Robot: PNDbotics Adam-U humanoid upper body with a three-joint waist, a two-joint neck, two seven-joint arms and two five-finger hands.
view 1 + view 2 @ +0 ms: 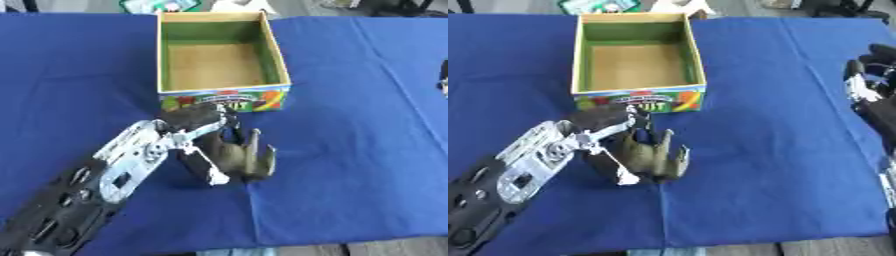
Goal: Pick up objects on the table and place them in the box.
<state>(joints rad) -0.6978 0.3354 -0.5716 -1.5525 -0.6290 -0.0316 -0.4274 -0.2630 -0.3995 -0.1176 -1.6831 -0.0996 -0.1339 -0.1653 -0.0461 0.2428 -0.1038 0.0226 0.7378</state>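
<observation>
Item 1, left hand (203, 131): seen entering from lower left, arm black w/ silver joints. Fingers and thumb are curled around a toy animal, so the hand is clamped on it. Thumb is seen low on the toy's near side, fingers over its top toward the box.

Item 2, toy animal (248, 157): olive-brown figure, exact kind not made out; thin limbs or horns are seen pointing up. It is held within the left hand's fingers, its right portion sticking out past the fingertips. It is seen low against the tablecloth; whether it is touching the cloth or just lifted cannot be told.

Item 3, box (221, 98): open-topped cardboard box, green inner walls, tan floor, bright printed front panel. It is located just beyond the left hand, front panel near the knuckles, apart from the toy. Nothing is seen inside.

Item 4, tablecloth (367, 150): blue cloth, seen under hand, toy and box.

Item 5, right hand (872, 87): black w/ silver parts, seen at far right edge, well apart from the left hand, toy and box. Nothing is seen held; whether its fingers are apart or together cannot be told.

Item 6, misc. objects (597, 5): partly cropped, seen past the box at the table's far edge, not identified.
</observation>
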